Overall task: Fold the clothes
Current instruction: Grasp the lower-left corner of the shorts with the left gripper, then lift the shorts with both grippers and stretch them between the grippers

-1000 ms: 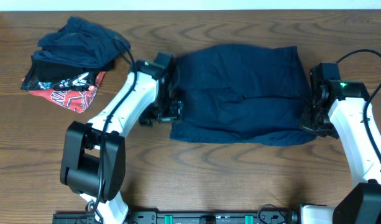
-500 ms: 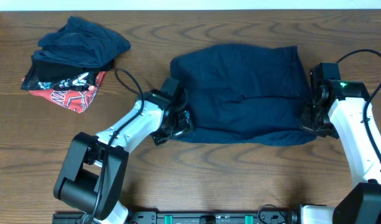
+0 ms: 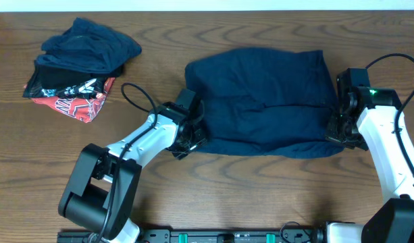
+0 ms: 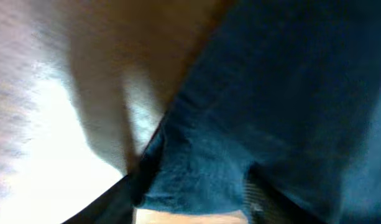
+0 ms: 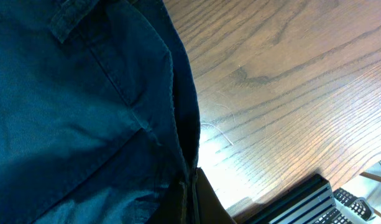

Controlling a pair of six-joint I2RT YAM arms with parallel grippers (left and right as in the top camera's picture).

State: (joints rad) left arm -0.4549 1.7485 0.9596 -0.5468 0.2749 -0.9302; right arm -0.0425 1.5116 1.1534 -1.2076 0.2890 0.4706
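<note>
A wide plain navy garment (image 3: 261, 101) lies spread across the middle of the table. My left gripper (image 3: 191, 140) is at its front left corner. In the left wrist view, navy cloth (image 4: 289, 93) fills the space between the jaws (image 4: 190, 199), which are closing on it. My right gripper (image 3: 338, 133) is at the garment's front right corner. In the right wrist view the fingers (image 5: 189, 196) are pressed together on the cloth's hemmed edge (image 5: 72, 93). More clothes lie in a pile (image 3: 85, 47) at the far left, navy on top of a red-and-black piece with white print (image 3: 75, 98).
The wooden table (image 3: 261, 196) shows bare wood in front of the garment and between it and the pile. A black rail (image 3: 227, 236) runs along the front edge and shows in the right wrist view (image 5: 302, 199). A cable loops by the left arm (image 3: 136, 94).
My left gripper has moved from the garment's left edge toward the front, to its front left corner, and that corner has shifted slightly inward. The right arm has not moved.
</note>
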